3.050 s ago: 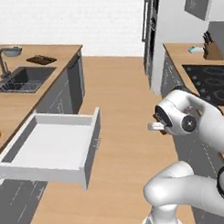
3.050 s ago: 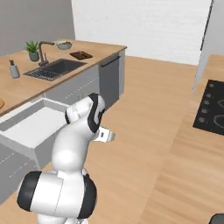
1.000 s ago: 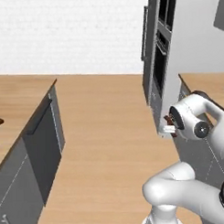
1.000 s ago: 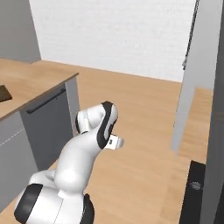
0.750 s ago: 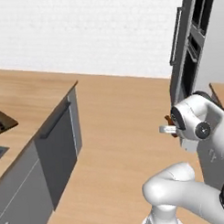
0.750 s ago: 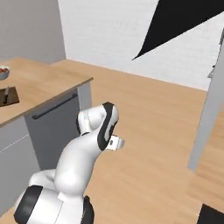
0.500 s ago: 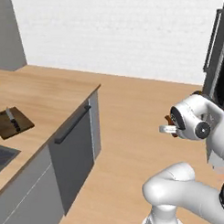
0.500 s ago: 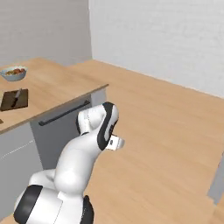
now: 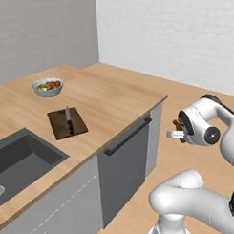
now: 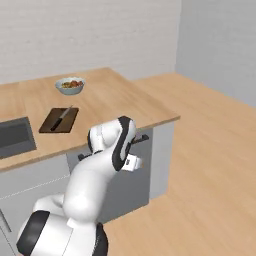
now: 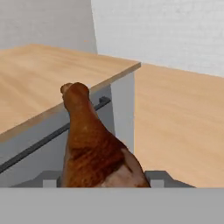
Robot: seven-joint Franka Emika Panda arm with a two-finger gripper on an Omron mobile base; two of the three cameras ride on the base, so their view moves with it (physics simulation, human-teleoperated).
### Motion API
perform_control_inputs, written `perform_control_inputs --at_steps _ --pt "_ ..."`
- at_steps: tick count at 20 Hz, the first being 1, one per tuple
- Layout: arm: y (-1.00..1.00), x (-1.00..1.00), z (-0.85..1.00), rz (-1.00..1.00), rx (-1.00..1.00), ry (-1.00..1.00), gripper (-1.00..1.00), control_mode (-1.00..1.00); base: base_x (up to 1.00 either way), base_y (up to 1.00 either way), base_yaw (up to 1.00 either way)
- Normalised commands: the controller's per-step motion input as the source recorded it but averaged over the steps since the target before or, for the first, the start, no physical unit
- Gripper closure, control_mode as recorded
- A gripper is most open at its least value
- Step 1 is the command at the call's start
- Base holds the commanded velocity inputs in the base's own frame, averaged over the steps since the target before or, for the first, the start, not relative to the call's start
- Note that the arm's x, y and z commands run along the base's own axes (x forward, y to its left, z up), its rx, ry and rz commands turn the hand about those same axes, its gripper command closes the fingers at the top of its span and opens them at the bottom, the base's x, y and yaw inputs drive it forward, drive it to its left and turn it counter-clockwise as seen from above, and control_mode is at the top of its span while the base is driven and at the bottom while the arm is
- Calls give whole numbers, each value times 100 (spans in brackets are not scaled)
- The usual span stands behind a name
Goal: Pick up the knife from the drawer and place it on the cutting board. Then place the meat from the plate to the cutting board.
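Note:
My gripper (image 9: 176, 134) is shut on the meat (image 11: 92, 144), a reddish-brown drumstick that sticks out between the fingertips (image 11: 157, 177) in the hand view. The hand hangs off the counter's front corner, beside a grey cabinet front (image 9: 125, 171). The dark brown cutting board (image 9: 67, 123) lies on the counter well to the left of the hand, near the sink. The knife (image 9: 68, 119) rests on the cutting board (image 10: 59, 120), black handle toward the counter's front. The meat (image 9: 176, 124) shows as a small brown tip above the hand. Drawer and plate are out of view.
A grey bowl (image 9: 48, 86) of mixed food stands behind the board. A dark sink (image 9: 20, 160) is sunk into the counter at the left. The grey front below carries a dark bar handle (image 9: 127, 136). Open wooden floor (image 10: 210, 165) lies to the right.
The base has moved, so the whole scene slid: the counter with board, knife and bowl has come into view at the left. The gripper holds the meat as before.

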Motion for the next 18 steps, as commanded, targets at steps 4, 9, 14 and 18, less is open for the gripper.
perform_control_inputs --at_steps 4,9,14,18 --pt "0 0 0 0 0 0 100 100 52 45 35" --pt "0 0 0 0 0 0 100 100 63 14 25" --pt "0 0 0 0 0 0 100 100 66 0 33" --pt "0 0 0 0 0 0 100 100 41 0 32"
